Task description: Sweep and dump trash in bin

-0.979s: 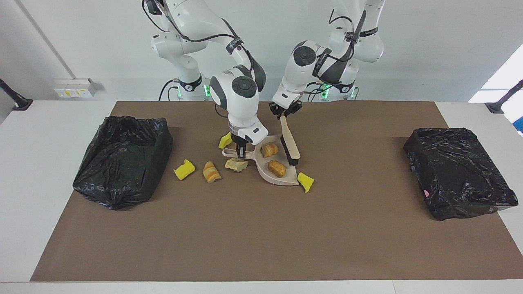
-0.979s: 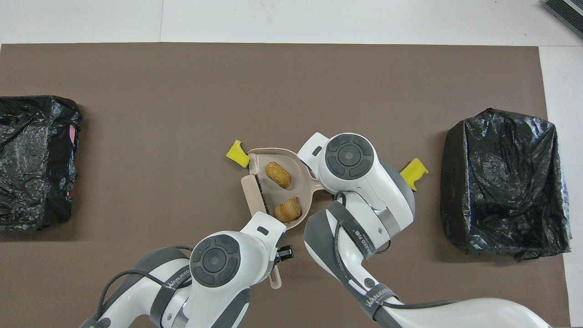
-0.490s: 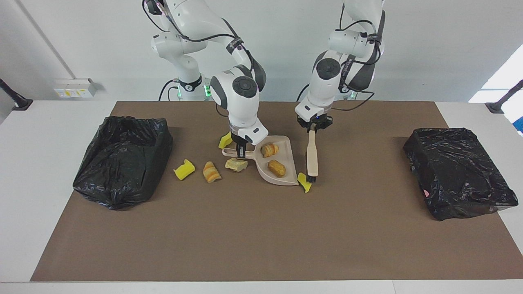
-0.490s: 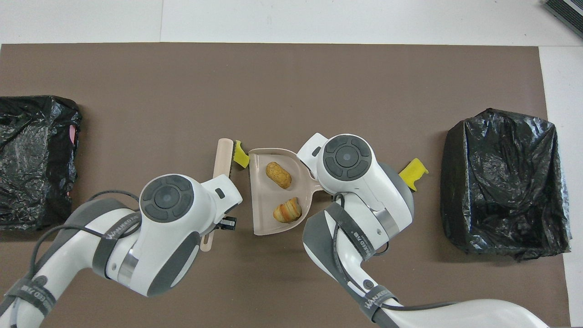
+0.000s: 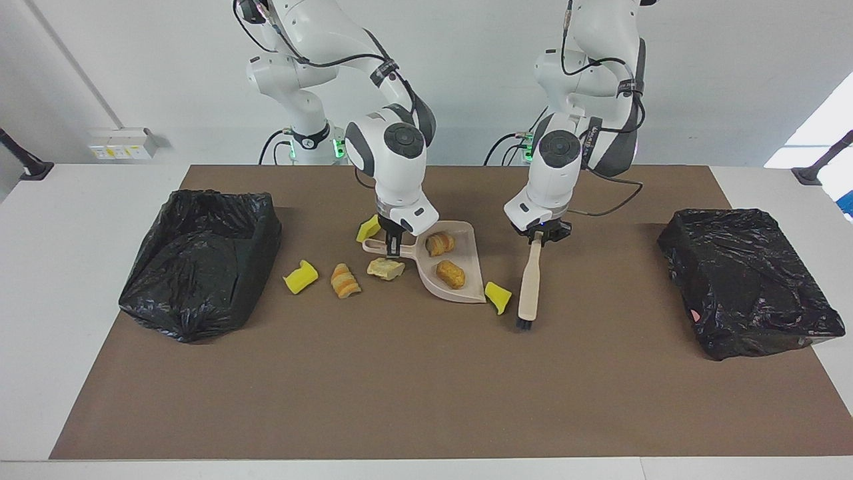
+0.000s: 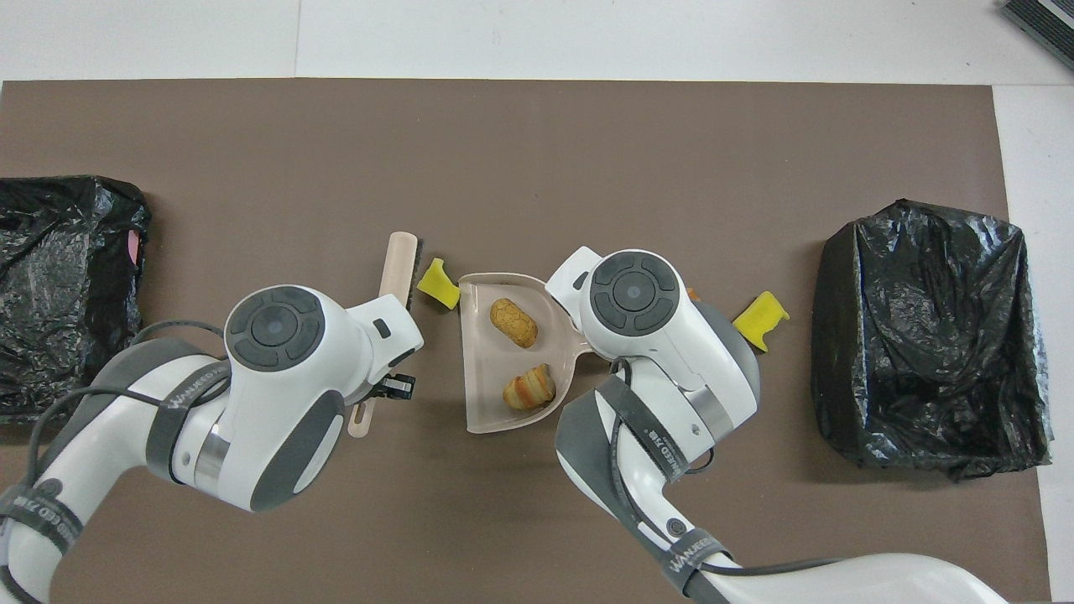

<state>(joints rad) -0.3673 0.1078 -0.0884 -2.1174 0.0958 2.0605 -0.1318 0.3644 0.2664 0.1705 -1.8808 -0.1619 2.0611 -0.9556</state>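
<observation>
Now the left gripper point(image 5: 538, 233) clamps the brush point(image 5: 530, 280) by its handle and has swung it out of the dustpan point(image 5: 460, 283) toward the left arm's end of the table. A second ago the brush lay across the pan's mouth beside the two lumps; now it is held nearly level, bristles low over the mat, just beside the yellow chunk point(image 5: 498, 296) that sits at the pan's open lip. So the chunk lies between brush and pan, which looks like the set-up for a fresh stroke inward.

The right gripper point(image 5: 394, 241) stays shut on the pan's handle and has not shifted; the pan rests flat on the mat with two tan lumps point(image 5: 450, 273) inside, unchanged.

Of the trash, five pieces remain outside the pan: the chunk at the lip, a yellow piece point(image 5: 367, 229) close to the right gripper on the robots' side, a pale lump point(image 5: 386, 268) touching or just beside the handle, and an orange lump point(image 5: 344, 280) and a yellow chunk point(image 5: 300, 277) between the pan and the bin point(image 5: 200, 260) at the right arm's end. A second bin point(image 5: 746, 280) stands at the left arm's end. Dumping is some way off; more sweeping seems due first.
</observation>
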